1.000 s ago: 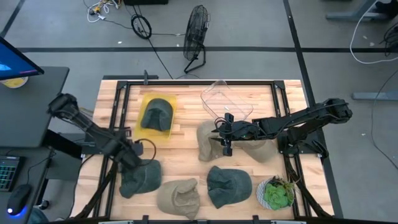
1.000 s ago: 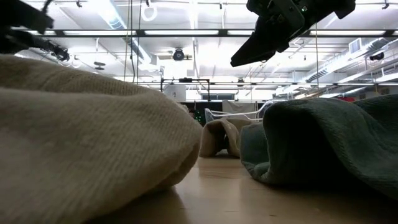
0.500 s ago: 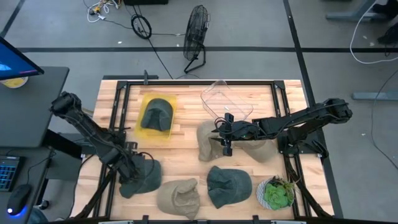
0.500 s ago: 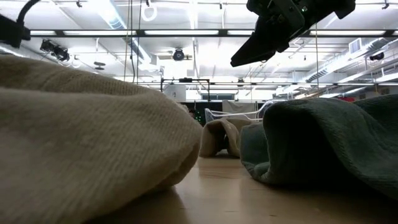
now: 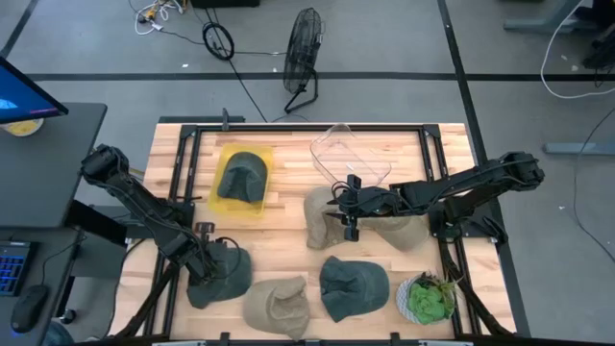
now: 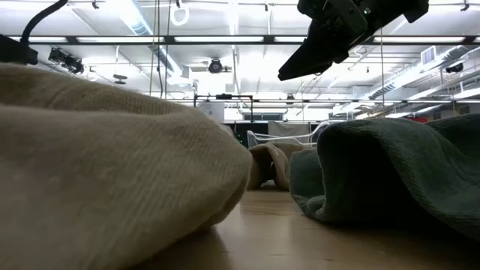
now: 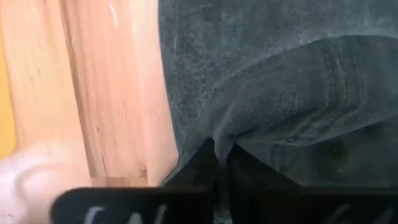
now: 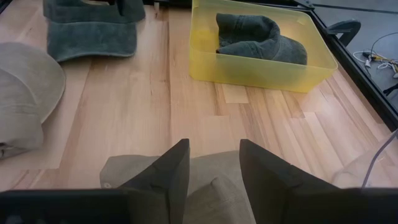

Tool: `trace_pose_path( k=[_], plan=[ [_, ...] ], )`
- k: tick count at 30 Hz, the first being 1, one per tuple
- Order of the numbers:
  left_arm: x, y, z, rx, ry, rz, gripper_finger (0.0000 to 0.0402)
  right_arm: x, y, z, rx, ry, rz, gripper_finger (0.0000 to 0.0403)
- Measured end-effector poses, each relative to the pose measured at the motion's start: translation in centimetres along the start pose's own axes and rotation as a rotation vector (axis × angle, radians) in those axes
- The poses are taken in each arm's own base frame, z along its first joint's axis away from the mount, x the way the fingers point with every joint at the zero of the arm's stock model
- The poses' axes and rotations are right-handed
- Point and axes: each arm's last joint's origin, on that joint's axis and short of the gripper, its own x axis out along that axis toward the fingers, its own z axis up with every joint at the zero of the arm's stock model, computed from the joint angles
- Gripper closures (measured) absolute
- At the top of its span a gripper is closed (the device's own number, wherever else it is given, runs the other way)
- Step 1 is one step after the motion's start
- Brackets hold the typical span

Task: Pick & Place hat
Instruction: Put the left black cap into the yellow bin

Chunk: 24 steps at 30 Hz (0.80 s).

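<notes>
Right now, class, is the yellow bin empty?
No, a dark green hat lies inside the yellow bin.

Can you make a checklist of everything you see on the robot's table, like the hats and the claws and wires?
Surface: wooden table, black frame around it.
Job's things: one green hat in the yellow bin; green hat under the left claw; tan hat and another green hat at the front; two tan hats under the right arm.
Clutter: empty clear bin; potted plant at the front right corner.
Grippers: left claw down on the green hat, gripping it; right claw open, hovering above a tan hat.
Cables: loose wires on the floor behind the table.
Surroundings: floor fan, monitor and keyboard at left.
</notes>
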Motion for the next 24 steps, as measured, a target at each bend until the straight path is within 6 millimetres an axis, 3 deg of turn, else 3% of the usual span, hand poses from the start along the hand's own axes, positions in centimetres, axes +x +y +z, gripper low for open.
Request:
trace_pose_path(
  k=[5, 11, 18, 24],
  plan=[
    [-1.3, -0.6, 0.9, -0.117, -0.032, -0.035, 0.0394, 0.0, 0.0, 0.0, 0.0, 0.0, 0.0, 0.0256],
    [-4.9, -0.9, 2.4, -0.201, -0.116, 0.037, 0.0395, 0.0, 0.0, 0.0, 0.0, 0.0, 0.0, 0.0256],
    [-9.9, 1.0, 2.8, -0.472, -0.225, 0.309, 0.0394, 0.0, 0.0, 0.0, -0.001, 0.0, 0.0, 0.0256],
    [-11.3, 3.7, 3.7, -0.793, -0.345, 0.463, 0.0394, 0.0, 0.0, 0.0, -0.001, -0.001, 0.0, 0.0256]
  ],
)
